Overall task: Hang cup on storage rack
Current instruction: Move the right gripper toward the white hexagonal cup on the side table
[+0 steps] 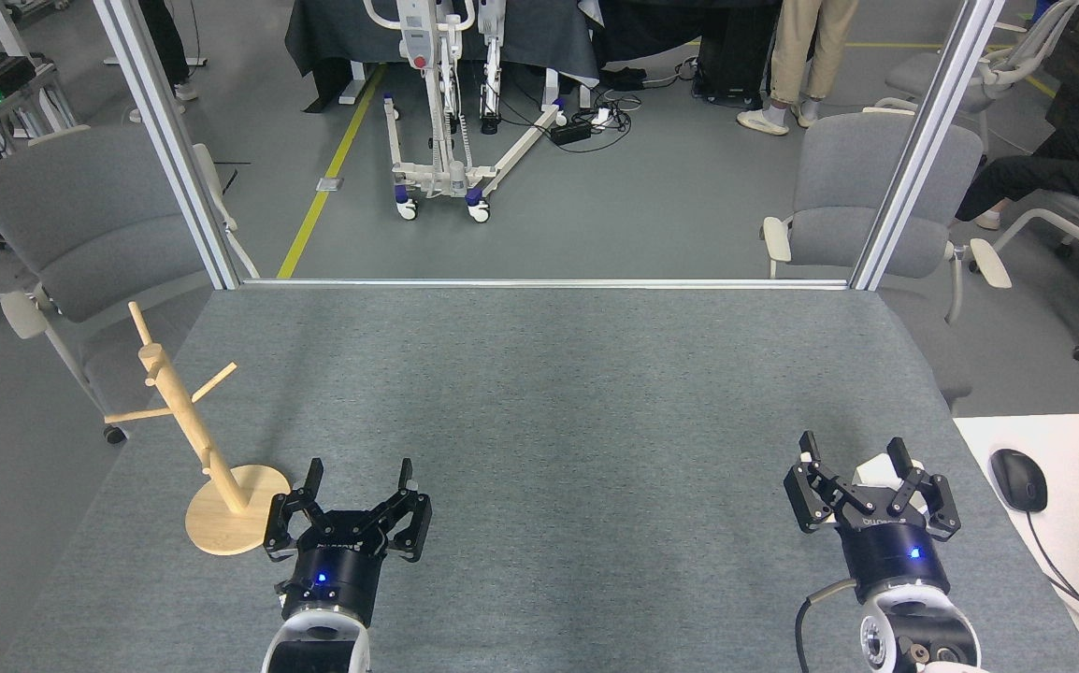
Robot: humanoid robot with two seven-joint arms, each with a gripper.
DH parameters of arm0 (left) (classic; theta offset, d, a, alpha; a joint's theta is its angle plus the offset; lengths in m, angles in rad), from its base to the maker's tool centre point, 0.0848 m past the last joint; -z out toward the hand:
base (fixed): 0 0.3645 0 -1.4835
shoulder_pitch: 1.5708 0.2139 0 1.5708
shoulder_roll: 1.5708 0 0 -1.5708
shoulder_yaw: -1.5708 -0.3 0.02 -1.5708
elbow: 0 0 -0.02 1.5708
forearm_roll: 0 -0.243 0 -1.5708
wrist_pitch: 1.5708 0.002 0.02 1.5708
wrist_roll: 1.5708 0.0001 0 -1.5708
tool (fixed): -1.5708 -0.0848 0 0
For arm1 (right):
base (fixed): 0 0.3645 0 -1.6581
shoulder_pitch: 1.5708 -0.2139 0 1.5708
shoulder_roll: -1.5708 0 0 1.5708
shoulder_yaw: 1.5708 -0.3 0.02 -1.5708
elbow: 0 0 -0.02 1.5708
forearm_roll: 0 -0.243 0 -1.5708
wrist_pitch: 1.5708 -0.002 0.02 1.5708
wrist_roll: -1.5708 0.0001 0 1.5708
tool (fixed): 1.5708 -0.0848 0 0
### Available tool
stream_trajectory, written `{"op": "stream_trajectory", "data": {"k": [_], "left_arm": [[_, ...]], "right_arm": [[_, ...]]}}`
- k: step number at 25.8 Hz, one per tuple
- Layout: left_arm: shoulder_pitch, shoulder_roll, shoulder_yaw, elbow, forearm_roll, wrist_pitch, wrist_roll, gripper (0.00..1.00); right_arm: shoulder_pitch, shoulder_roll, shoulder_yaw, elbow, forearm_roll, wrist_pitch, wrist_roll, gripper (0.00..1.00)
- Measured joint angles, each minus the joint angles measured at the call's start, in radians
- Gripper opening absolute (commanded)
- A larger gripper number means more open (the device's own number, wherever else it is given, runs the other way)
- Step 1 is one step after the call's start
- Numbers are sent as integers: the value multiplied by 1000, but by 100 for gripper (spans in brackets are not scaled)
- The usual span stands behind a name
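Note:
The storage rack [192, 425], a light wooden mug tree, stands on its round disc base [222, 523] at the table's near left, leaning left in this view, and all its pegs are bare. My left gripper [359, 479] is open just right of the base, holding nothing. The white cup [873, 466] sits on the table at the near right, mostly hidden behind my right gripper [853, 451]. That gripper is open, its fingers spread. Whether they touch the cup I cannot tell.
The grey felt table [539, 402] is bounded at the back by a metal frame with two slanted posts [175, 150]. A white desk with a mouse [1018, 479] and a keyboard adjoins it on the right. Grey chairs and a person's legs [806, 65] are beyond.

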Motion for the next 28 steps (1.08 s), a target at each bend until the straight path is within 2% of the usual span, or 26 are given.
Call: {"op": "stream_trajectory", "data": {"k": [14, 19, 28], "left_arm": [[1, 1, -2, -35, 6, -8, 1, 99], [2, 1, -3, -37, 6, -8, 0, 100], [3, 1, -4, -11, 7, -10, -1, 100]], "right_arm": [[11, -12, -4, -7, -1, 11, -4, 100], [14, -38, -46, -13, -5, 11, -1, 100], [25, -46, -126, 25, -9, 7, 0, 100]]}}
